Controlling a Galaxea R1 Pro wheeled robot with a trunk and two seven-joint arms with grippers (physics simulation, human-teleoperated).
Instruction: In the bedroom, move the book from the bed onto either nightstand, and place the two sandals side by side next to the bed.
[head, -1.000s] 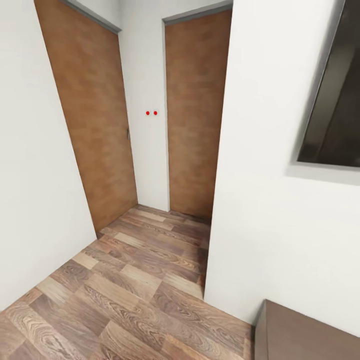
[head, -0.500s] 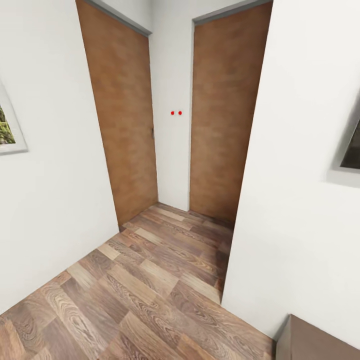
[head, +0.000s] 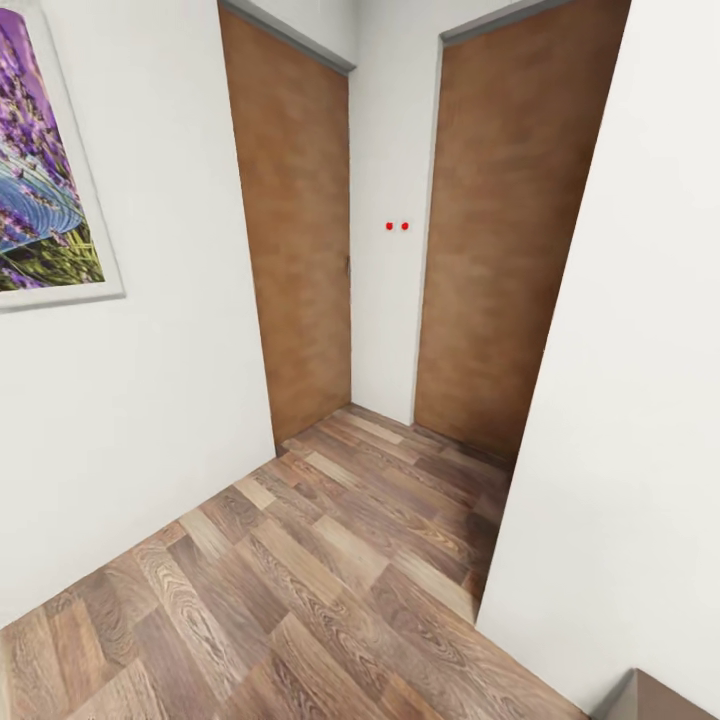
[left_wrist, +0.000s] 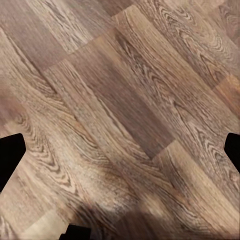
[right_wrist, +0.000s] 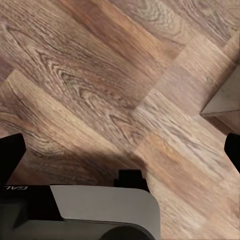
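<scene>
Left gripper (left_wrist: 120, 150) spread wide, dark fingertips (left_wrist: 10, 152) at opposite frame edges. Right gripper (right_wrist: 120, 150) likewise spread, fingertips (right_wrist: 10, 152) at both edges.

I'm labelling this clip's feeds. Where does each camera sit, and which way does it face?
Head view: on the head, facing a hallway corner with two brown doors and a framed picture.
Left wrist view: near the left gripper, facing down at the plank floor.
Right wrist view: near the right gripper, facing down; grey robot body shows.
Both wrist views share the floor.

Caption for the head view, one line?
Hallway with two closed brown doors, wood-plank floor and a lavender picture on the left wall.
</scene>
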